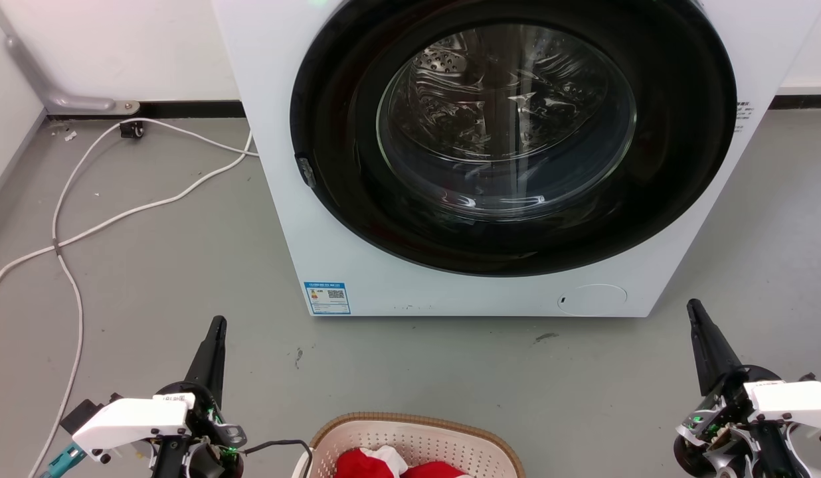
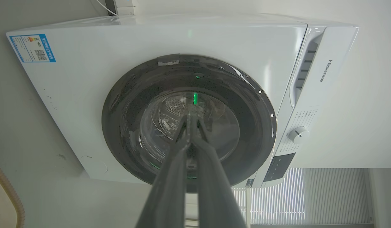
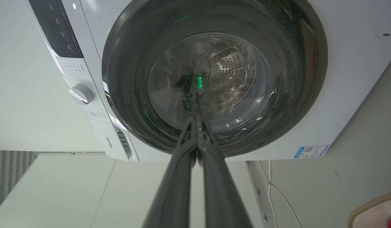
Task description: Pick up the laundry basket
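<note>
The laundry basket (image 1: pixel 417 431) sits on the floor at the bottom middle of the head view: cream perforated plastic with a brown woven-look rim, red and white cloth inside. Its rim also shows at the left wrist view's lower left (image 2: pixel 12 193) and the right wrist view's lower right (image 3: pixel 369 204). My left gripper (image 1: pixel 216 325) is to the basket's left, fingers pressed together and empty. My right gripper (image 1: pixel 693 307) is well to its right, also shut and empty. Both point toward the washer, away from the basket. In the wrist views the fingertips meet (image 2: pixel 189 115) (image 3: pixel 197 119).
A large white front-loading washing machine (image 1: pixel 450 279) with a dark round door stands straight ahead. White cables (image 1: pixel 72 226) trail over the grey floor at the left. A wall runs behind, with a pipe at the far left corner.
</note>
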You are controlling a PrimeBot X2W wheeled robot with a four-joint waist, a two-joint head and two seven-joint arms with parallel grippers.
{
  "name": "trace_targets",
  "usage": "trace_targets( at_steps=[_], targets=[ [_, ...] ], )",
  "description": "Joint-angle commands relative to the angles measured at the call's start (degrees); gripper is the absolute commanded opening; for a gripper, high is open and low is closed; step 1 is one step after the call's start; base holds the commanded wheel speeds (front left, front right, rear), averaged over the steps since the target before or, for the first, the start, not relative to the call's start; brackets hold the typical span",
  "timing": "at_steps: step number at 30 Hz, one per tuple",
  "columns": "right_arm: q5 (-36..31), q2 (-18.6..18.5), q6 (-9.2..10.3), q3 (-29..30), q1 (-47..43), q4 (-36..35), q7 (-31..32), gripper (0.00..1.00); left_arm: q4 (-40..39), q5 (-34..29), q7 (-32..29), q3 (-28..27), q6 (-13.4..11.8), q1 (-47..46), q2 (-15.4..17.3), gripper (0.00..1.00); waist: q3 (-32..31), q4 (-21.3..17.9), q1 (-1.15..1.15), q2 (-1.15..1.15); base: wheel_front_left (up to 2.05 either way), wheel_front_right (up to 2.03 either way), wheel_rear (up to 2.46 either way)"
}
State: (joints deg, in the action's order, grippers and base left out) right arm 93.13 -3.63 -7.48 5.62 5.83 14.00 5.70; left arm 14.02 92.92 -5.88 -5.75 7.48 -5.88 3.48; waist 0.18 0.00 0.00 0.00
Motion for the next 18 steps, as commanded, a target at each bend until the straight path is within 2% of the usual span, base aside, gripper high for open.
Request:
trace_targets(
  at_steps=[1,18],
  targets=[
    [-0.3,0.2,-0.02,0.1,0.6,0.1,0.2,0.0,0.0,-0.3,-0.1,-0.1,0.0,-0.5,0.0,0.0,0.0,0.0,0.0,0.0,0.0,0.0,0.0],
    [-0.4,0.3,-0.02,0.3,0.6,0.1,0.4,0.0,0.1,-0.4,-0.3,-0.3,0.0,-0.5,-0.1,0.0,0.0,0.0,0.0,0.0,0.0,0.0,0.0]
  ],
)
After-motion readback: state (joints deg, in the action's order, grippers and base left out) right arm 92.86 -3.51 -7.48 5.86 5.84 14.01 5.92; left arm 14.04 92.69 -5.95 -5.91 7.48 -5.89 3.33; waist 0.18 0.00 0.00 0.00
